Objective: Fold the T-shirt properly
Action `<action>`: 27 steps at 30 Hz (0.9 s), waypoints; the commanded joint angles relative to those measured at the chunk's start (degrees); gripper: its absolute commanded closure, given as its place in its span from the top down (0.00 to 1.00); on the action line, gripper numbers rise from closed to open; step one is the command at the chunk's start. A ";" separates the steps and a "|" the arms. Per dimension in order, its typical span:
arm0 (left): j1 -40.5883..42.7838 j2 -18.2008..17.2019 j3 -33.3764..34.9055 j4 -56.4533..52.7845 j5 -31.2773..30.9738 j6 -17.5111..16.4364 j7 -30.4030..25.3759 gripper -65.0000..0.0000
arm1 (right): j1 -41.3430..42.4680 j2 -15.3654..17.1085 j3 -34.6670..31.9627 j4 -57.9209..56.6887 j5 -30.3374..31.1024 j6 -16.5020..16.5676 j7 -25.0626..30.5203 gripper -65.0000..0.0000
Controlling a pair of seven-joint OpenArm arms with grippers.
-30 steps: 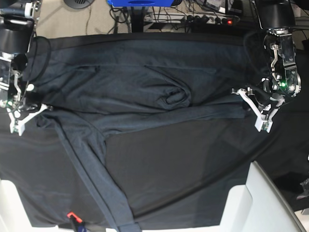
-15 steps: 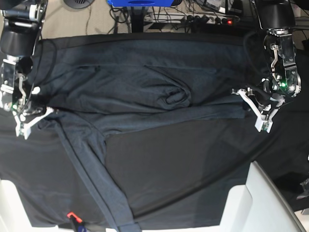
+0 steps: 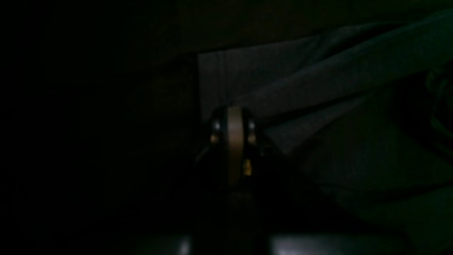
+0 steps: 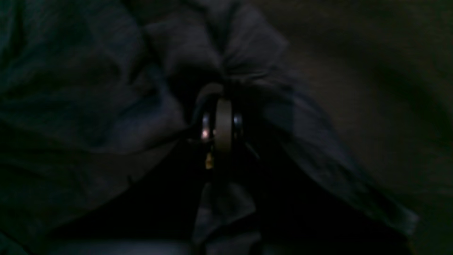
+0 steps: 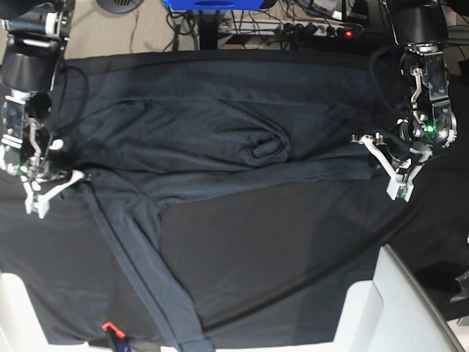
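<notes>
The dark grey T-shirt (image 5: 212, 132) lies spread across the far half of the table. One long sleeve (image 5: 146, 271) runs down to the front edge. My right gripper (image 5: 75, 177) is at the shirt's left edge, shut. In the right wrist view its tip (image 4: 221, 97) pinches bunched T-shirt fabric (image 4: 198, 46). At the shirt's right edge my left gripper (image 5: 360, 139) is shut too. The left wrist view shows its tip (image 3: 233, 111) closed on the T-shirt's hem (image 3: 247, 71). A rumpled fold (image 5: 267, 143) sits near the shirt's middle.
A blacker table cloth (image 5: 293, 257) covers the table under the shirt. White panels stand at the front corners (image 5: 410, 308), and a small red item (image 5: 108, 325) lies at the front edge. Cables and a power strip (image 5: 322, 29) lie on the floor behind the table.
My right gripper has slid right and a little toward the front, taking the shirt's left edge along. The left arm has not moved.
</notes>
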 commanded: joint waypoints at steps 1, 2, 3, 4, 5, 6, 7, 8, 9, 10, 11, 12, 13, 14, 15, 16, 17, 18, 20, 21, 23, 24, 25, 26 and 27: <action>-1.30 -0.92 -0.39 0.50 -0.14 0.16 -0.85 0.00 | 1.75 0.84 0.13 1.22 0.02 0.02 0.24 0.00; -1.57 -0.92 -0.39 -0.20 -0.14 0.16 -0.85 0.00 | 1.84 0.75 0.13 1.22 0.02 0.02 0.15 0.00; -1.66 -0.92 -0.39 -0.91 -0.14 0.16 -0.85 0.00 | 2.02 0.75 0.13 1.13 0.02 -0.07 0.24 0.00; -1.74 -0.92 -0.39 -1.70 -0.14 0.16 -0.85 0.00 | 2.46 0.75 0.13 0.60 -0.07 -0.07 0.24 0.00; -1.74 -0.92 -0.39 -2.05 -0.14 0.16 -0.93 0.00 | 2.81 0.84 0.13 0.07 -0.07 -0.07 0.32 0.00; -1.74 -0.92 -0.39 -2.40 -0.14 0.16 -0.93 0.00 | 2.90 1.01 0.13 -0.46 -0.07 -0.07 0.32 0.00; -1.74 -0.92 -0.39 -2.40 -0.14 0.16 -0.93 0.00 | 3.34 1.19 0.13 -1.16 -0.07 -0.07 0.41 0.00; -1.74 -0.92 -0.39 -2.40 -0.14 0.07 -0.93 0.00 | 3.60 1.27 0.13 -1.77 -0.07 -0.07 0.50 0.00; -1.74 -0.92 -0.39 -2.40 -0.14 0.07 -0.93 0.00 | 3.60 1.71 0.13 -2.30 -0.07 -0.07 0.85 0.00; -1.74 -0.92 -0.39 -2.40 -0.14 0.07 -0.93 0.00 | 3.60 2.07 0.13 -2.83 -0.07 -0.07 1.73 0.00; -1.74 -0.92 -0.39 -2.31 -0.14 0.07 -0.93 0.00 | 3.60 2.24 0.05 -3.62 -0.07 -0.07 2.70 0.00; -1.74 -0.92 -0.39 -2.31 -0.14 0.07 -0.93 0.00 | 3.69 2.42 0.05 -4.50 -0.07 -0.07 3.58 0.00; -1.74 -0.92 -0.39 -2.22 -0.14 0.07 -0.93 0.00 | 4.04 3.03 0.05 -5.55 -0.07 -0.07 4.10 0.00; -1.74 -0.92 -0.39 -2.22 -0.14 0.07 -0.93 0.00 | 4.30 3.38 0.05 -6.87 -0.07 -0.07 4.54 0.00; -1.74 -0.92 -0.39 -2.22 -0.14 0.07 -0.93 0.00 | 4.48 3.82 0.05 -8.37 -0.07 -0.07 5.33 0.00; -1.74 -0.92 -0.39 -2.22 -0.14 0.07 -0.93 0.00 | 4.92 4.18 0.05 -9.33 -0.07 -0.07 6.30 0.00; -1.74 -0.92 -0.39 -2.22 -0.14 0.07 -0.93 0.00 | 5.18 4.62 0.05 -10.39 -0.07 -0.07 7.27 0.00; -1.74 -0.92 -0.39 -2.22 -0.14 0.07 -0.93 0.00 | 5.27 5.14 0.05 -11.36 -0.07 -0.07 8.06 0.00; -1.74 -1.01 -0.39 -2.31 -0.14 0.07 -0.93 0.00 | 5.88 5.93 0.05 -12.32 -0.07 -0.07 9.03 0.00; -1.74 -1.01 -0.39 -2.31 -0.14 0.07 -0.93 0.00 | 6.15 6.29 0.05 -12.67 -0.07 -0.07 9.11 0.00; -1.74 -1.01 -0.39 -2.31 -0.14 0.07 -0.93 0.00 | 6.41 6.99 0.05 -12.85 -0.07 -0.07 9.20 0.00; -1.74 -1.01 -0.39 -2.31 -0.14 0.07 -0.93 0.00 | 6.50 7.25 0.05 -12.85 -0.07 -0.07 9.20 0.00; -1.74 -1.01 -0.39 -2.31 -0.14 0.07 -0.93 0.00 | 6.85 7.34 0.05 -12.85 -0.07 -0.07 9.29 0.00; -1.74 -1.01 -0.39 -2.31 -0.14 0.07 -0.93 0.00 | 7.03 7.69 0.05 -12.85 -0.07 -0.07 9.55 0.00; -1.74 -1.01 -0.39 -2.31 -0.14 0.07 -0.93 0.00 | 7.03 7.96 0.05 -12.85 -0.16 -0.07 10.26 0.00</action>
